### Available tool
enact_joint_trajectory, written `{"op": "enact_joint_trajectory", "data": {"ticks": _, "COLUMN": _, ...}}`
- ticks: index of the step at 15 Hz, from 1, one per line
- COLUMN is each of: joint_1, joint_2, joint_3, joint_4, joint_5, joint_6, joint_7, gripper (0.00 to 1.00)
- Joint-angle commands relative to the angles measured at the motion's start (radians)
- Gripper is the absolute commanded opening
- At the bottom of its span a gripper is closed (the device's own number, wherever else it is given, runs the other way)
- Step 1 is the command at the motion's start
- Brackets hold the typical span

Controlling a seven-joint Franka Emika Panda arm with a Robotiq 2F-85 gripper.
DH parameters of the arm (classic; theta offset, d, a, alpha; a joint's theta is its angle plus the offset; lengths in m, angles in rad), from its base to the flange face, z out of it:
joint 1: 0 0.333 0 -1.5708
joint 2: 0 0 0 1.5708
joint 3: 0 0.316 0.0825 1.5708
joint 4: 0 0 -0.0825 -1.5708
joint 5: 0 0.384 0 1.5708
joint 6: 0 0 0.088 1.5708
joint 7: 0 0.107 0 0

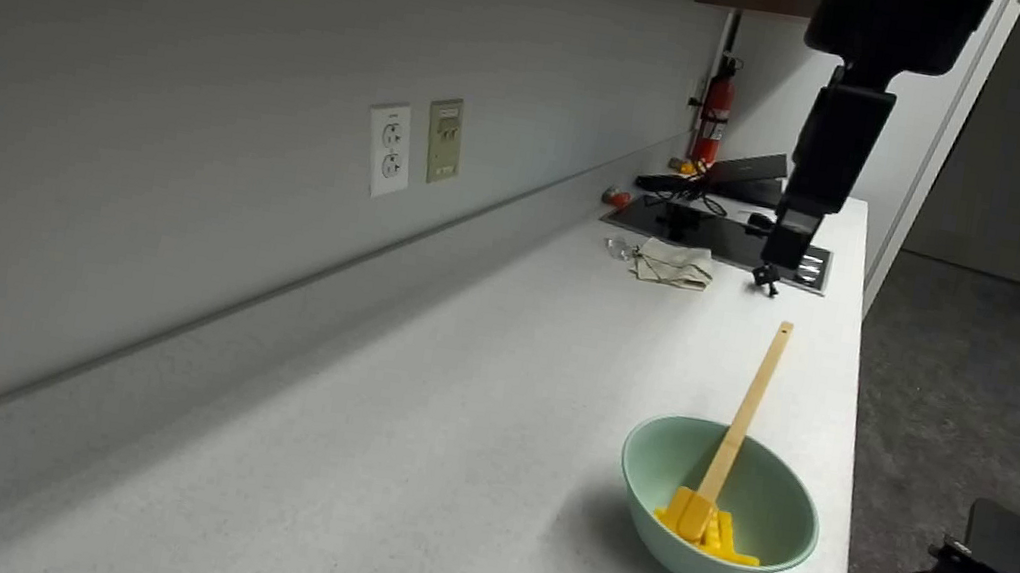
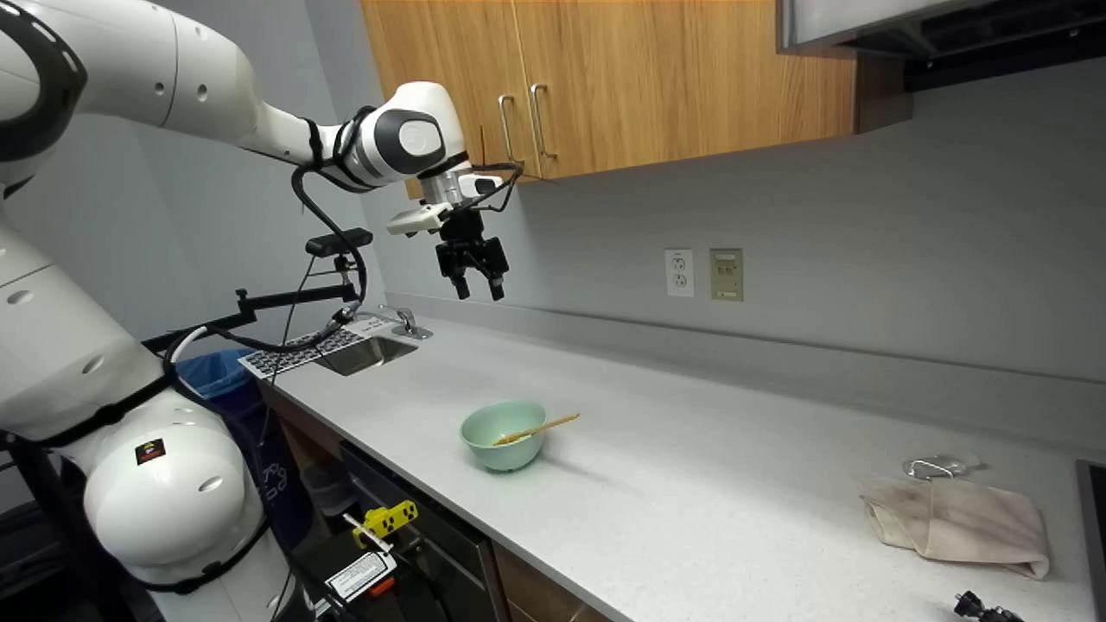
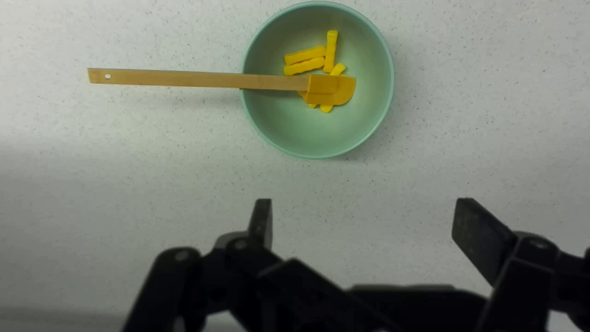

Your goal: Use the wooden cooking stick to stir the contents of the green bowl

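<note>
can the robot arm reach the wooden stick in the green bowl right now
Probably yes: the tool hangs open higher up, and the wooden stick juts past the rim of the green bowl with nothing visible covering it.

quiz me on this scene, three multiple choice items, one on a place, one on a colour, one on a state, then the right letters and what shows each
1. Where does the spatula rest?
A in the sink
B on the towel
C partly inside the bowl

2. What colour are the pieces in the bowl?
A blue
B yellow
C red

3. How is the gripper now?
A open, holding nothing
B shut on the spatula
C shut and empty

Right letters:
1 C, as it dips inside and pokes out past the edge in all three views.
2 B, as the wrist view shows them bright yellow.
3 A, as its jaws stand wide apart with nothing between them.
</note>
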Motion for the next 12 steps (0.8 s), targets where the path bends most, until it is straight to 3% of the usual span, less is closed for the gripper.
{"op": "enact_joint_trajectory", "data": {"ticks": 1, "joint_1": 0.013, "joint_2": 0.002, "joint_3": -0.010, "joint_4": 0.006, "joint_5": -0.007, "joint_6": -0.005, "joint_7": 0.009, "gripper": 1.00}}
{"op": "enact_joint_trajectory", "data": {"ticks": 12, "joint_1": 0.011, "joint_2": -0.019, "joint_3": -0.015, "joint_4": -0.032, "joint_5": -0.002, "joint_6": -0.010, "joint_7": 0.050, "gripper": 1.00}}
